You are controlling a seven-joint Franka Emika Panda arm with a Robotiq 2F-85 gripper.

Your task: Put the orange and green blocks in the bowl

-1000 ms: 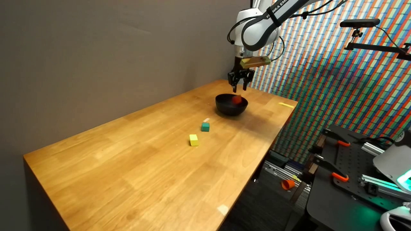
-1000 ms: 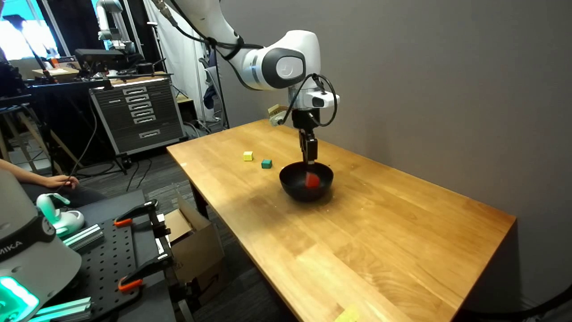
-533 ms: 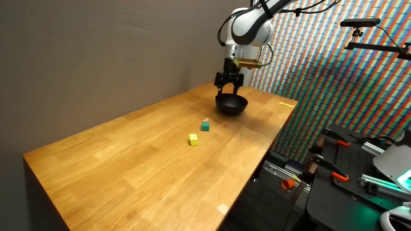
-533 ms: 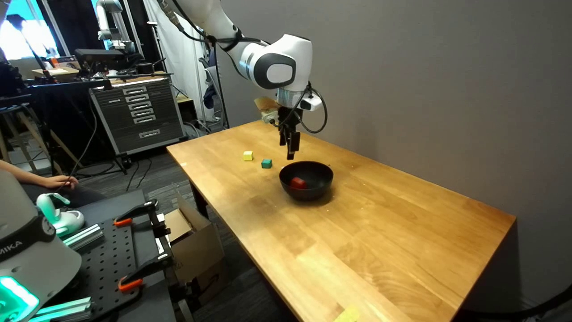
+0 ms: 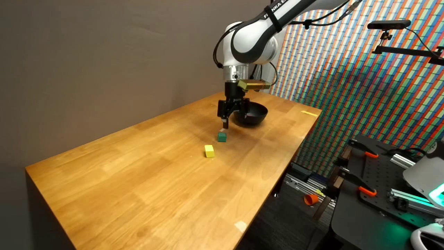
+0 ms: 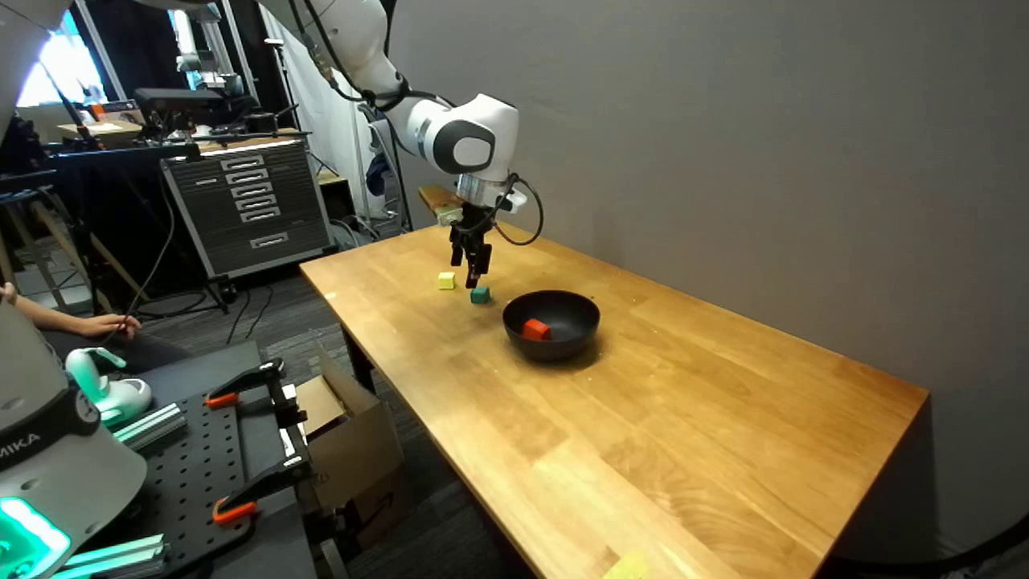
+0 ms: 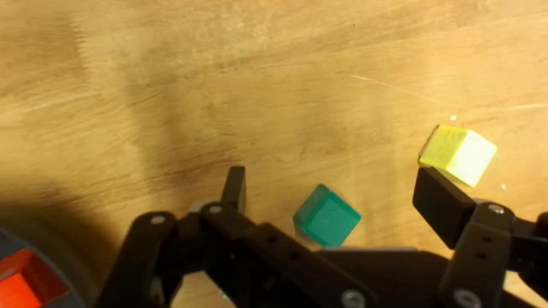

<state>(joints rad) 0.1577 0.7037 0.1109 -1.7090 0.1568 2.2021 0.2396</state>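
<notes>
Inside the black bowl (image 6: 576, 320) lies the orange cube (image 6: 536, 330). On the wooden worktop (image 6: 683, 434), the green cube (image 7: 332, 218) sits near the bowl and the yellow cube (image 5: 209, 151) farther from it, on the same side. On that side of the bowl, the pincer (image 7: 336, 192) hangs, jaws spread wide.

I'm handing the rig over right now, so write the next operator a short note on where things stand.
Gripper: open, nothing held, above the table; in the wrist view the green block shows between its spread jaws.
Things: orange block inside the bowl; green block on the table, apart from the bowl; yellow block nearby, not part of the job.
Done: orange block in the bowl.
Left: grasp the green block and put it in the bowl.
</notes>
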